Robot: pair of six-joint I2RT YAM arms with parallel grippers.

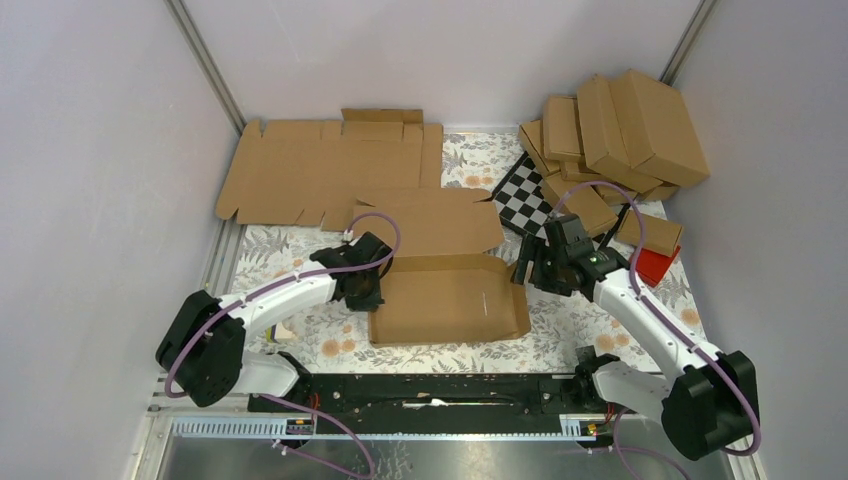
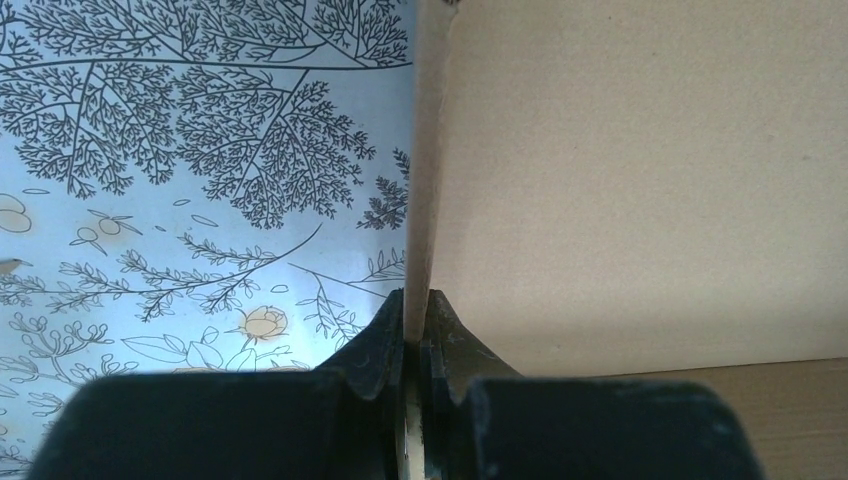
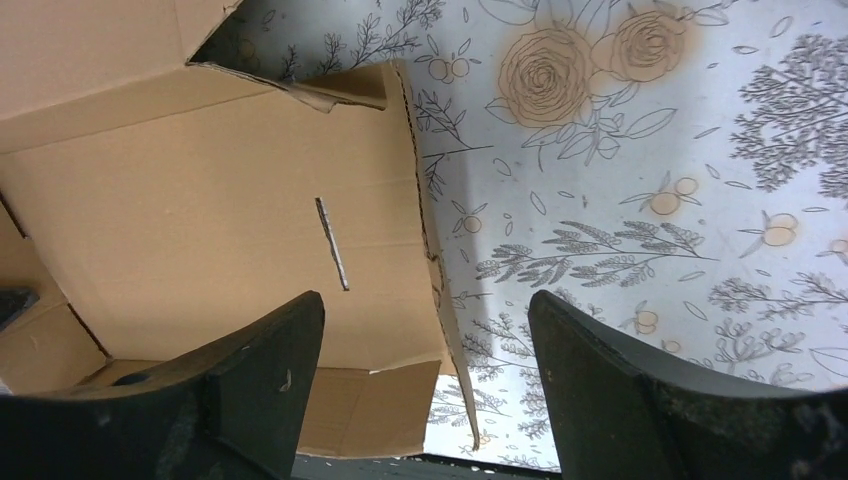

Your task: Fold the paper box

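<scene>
Paper box (image 1: 450,300): half-folded, lying between the two grippers.
Left gripper (image 2: 416,305): fingers clamped on box's left wall.
Right gripper (image 3: 425,340): fingers apart over box's right edge, probably not touching.

This is a robotics lab test cell: plain white panels (image 1: 90,150) on aluminium posts (image 1: 205,62) enclose a floral-covered surface (image 1: 330,352), where a left arm (image 1: 285,292) and a right arm (image 1: 650,320) are bolted to a black rail (image 1: 420,390) near a checkered board (image 1: 522,195).
</scene>
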